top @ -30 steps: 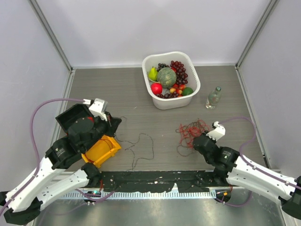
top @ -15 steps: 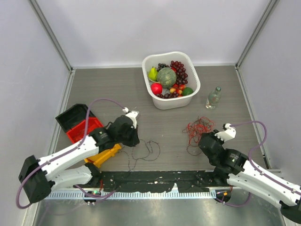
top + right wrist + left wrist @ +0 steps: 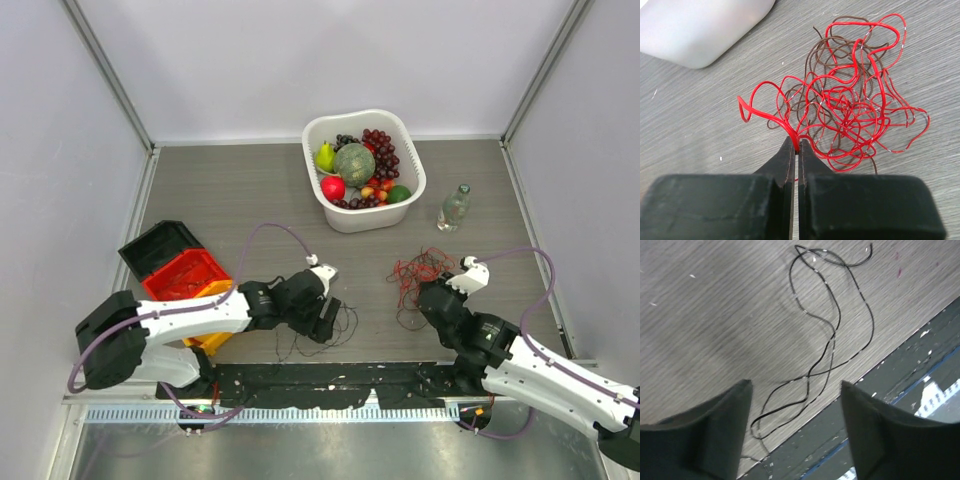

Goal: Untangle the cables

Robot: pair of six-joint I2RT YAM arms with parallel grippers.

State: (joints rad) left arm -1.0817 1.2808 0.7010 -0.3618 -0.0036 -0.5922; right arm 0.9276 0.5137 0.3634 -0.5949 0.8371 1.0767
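Observation:
The cables form a red and brown tangle (image 3: 417,270) on the table right of centre, filling the right wrist view (image 3: 850,110). My right gripper (image 3: 427,296) (image 3: 798,144) is shut on a red loop at the tangle's near-left edge. A separate thin black cable (image 3: 300,345) (image 3: 832,335) lies loose in loops near the table's front edge. My left gripper (image 3: 326,324) (image 3: 795,385) hovers over the black cable, open, with nothing between its fingers.
A white basket (image 3: 415,150) (image 3: 700,30) of fruit stands at the back centre, with a small bottle (image 3: 455,205) to its right. Red, black and yellow bins (image 3: 185,275) sit at the left. A dark strip (image 3: 330,378) runs along the near edge.
My left arm swung right from the bins to the table's front centre, dragging the black cable along, then opened its jaws. My right gripper stayed shut on the red loop, shifting only slightly.

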